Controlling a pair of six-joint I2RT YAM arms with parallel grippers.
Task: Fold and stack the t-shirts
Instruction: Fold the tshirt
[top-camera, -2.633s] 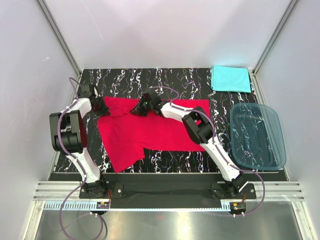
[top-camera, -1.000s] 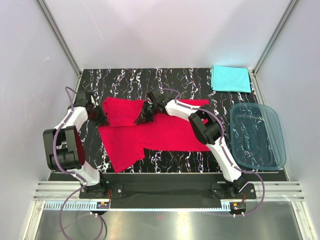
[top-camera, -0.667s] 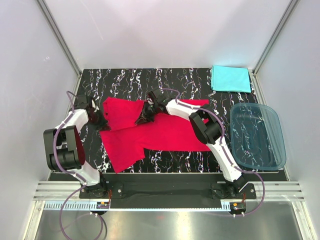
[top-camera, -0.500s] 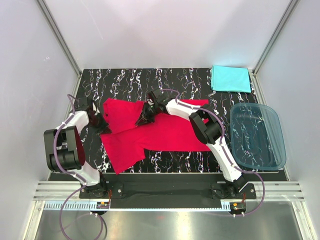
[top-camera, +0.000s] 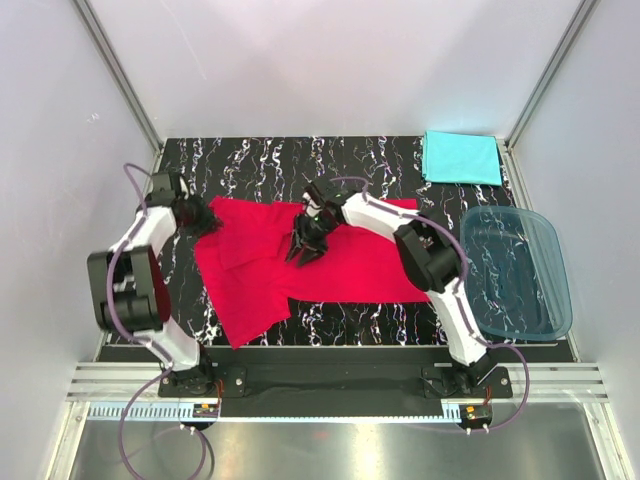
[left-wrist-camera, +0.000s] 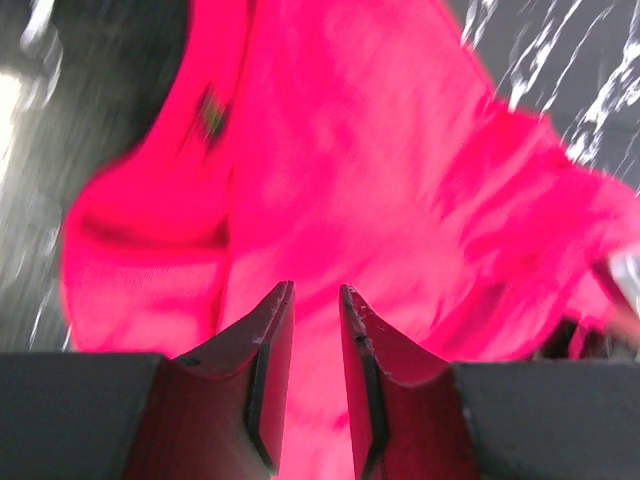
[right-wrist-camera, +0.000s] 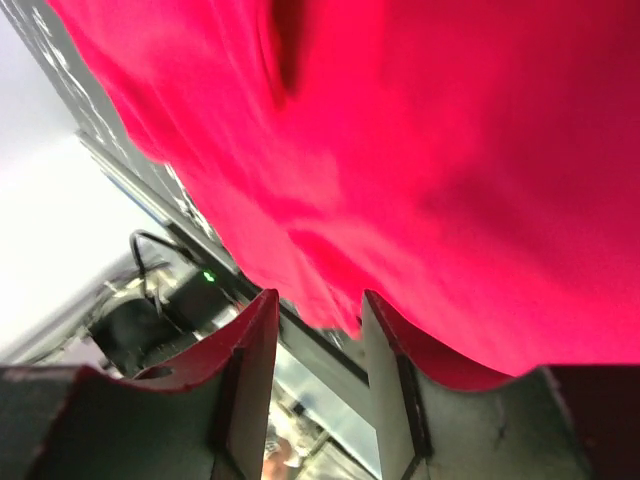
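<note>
We are folding the red t-shirt (top-camera: 340, 265), lying part-spread on the table (top-camera: 350, 160). Both sets of jaws are standing parted and empty, the left gripper (top-camera: 205, 221) at its far-left corner, the right gripper (top-camera: 302, 254) over its middle. The turquoise t-shirt (top-camera: 461, 158) is sitting folded far-right. Best now: pinching matching edges squarely.

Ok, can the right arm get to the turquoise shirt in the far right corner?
Probably yes: only part of the red t-shirt and bare table lie between the right end effector and the turquoise shirt; the tub sits nearer.
</note>
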